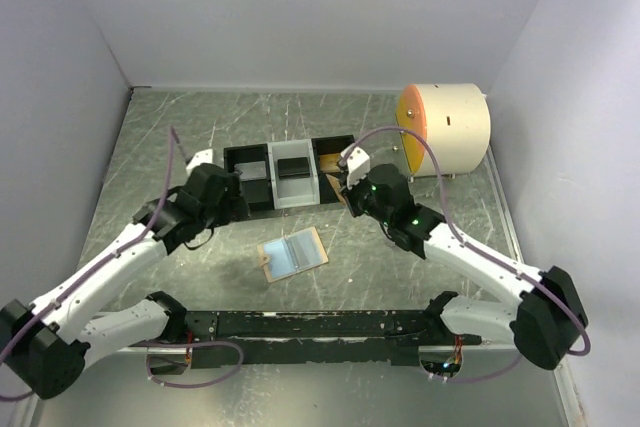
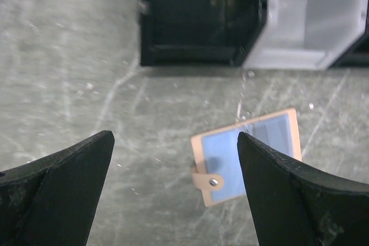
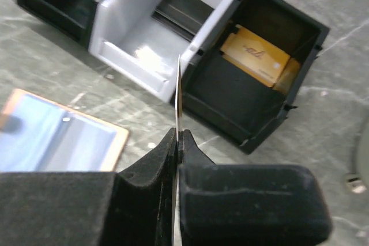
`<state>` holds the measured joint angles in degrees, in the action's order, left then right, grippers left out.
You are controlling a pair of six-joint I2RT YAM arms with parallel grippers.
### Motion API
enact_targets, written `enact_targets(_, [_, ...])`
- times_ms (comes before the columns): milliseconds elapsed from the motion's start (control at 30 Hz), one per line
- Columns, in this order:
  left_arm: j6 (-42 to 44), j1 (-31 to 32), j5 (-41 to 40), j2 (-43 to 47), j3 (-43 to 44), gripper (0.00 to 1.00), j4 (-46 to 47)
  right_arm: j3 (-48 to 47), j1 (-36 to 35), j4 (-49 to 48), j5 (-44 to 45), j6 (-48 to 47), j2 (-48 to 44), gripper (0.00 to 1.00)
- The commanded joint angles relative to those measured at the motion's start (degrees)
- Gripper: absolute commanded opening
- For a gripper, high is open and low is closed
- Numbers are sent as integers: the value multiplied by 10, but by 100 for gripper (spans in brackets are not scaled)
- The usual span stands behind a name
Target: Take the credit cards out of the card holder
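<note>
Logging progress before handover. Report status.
Left gripper open, empty, near open card holder. Right gripper shut on thin card, edge-on, beside tray. Gold card in tray's right black compartment. Nothing blocking.

White-shelled arms (image 1: 110, 272) with black joints (image 1: 545, 322), mauve cables (image 1: 393, 128), black wedge fingers (image 2: 288, 200)

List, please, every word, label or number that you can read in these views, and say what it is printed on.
gold card, in the tray's right black compartment: a dark scripted mark, too blurred to read.
held card, in the right gripper: seen edge-on, no face shows.
card holder: no print visible.
No text here can be read.
</note>
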<state>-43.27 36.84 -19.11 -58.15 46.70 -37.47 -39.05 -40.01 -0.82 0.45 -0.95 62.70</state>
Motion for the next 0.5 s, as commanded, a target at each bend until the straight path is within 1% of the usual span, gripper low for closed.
enact_targets(0, [64,-57,-23,38,28,100,-41,-42,-9,20,85,-125,44,0])
enact_targets(67, [80,-59,-35,55,14,100,-19,-46,-10,5,94,-166,59,0])
enact_targets(200, [114,-59,-51,73,16,100,-21,-68,-9,-5,107,-227,100,0])
enact_targets(300, [136,-59,-61,73,16,100,-19,-79,1,-15,80,-291,135,0])
enact_targets(400, [157,-59,-60,71,23,99,-9,-112,21,-12,24,-317,181,0])
enact_targets(467, [184,-59,-67,74,20,99,12,-138,31,-13,16,-323,212,0])
